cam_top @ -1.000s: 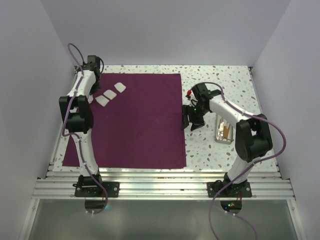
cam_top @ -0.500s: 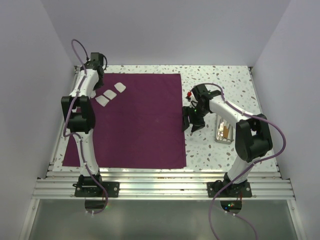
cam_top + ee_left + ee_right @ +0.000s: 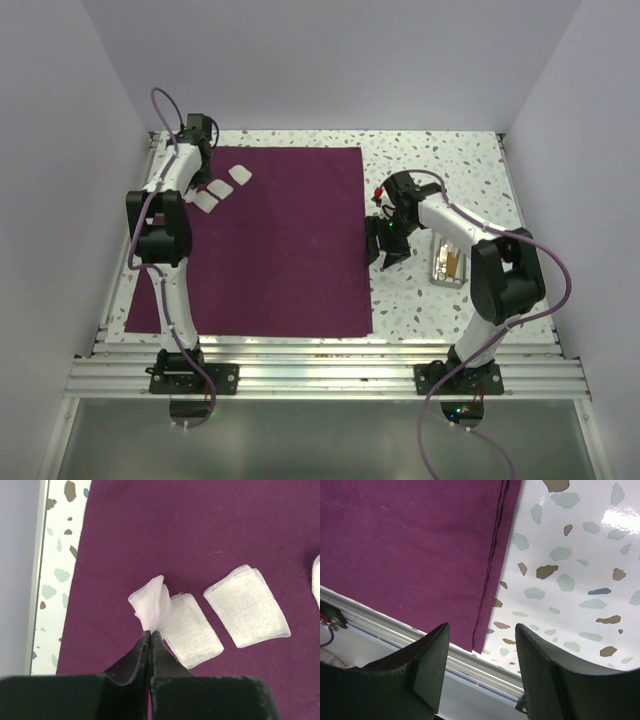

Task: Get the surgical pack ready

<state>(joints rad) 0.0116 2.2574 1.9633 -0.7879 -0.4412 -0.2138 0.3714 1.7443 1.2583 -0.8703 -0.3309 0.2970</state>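
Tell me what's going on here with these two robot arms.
The left claw is shut on a white gauze pad near the far left corner of the purple surgical pack, with more pads lying flat beside it. The right claw hangs open over the pack's right edge, holding nothing. A small tray sits farther right.

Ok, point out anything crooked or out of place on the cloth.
One gauze pad is bunched up, pinched in the shut left gripper, and in the wrist view it overlaps the flat pad beside it. The next pad lies flat and apart. The cloth looks smooth.
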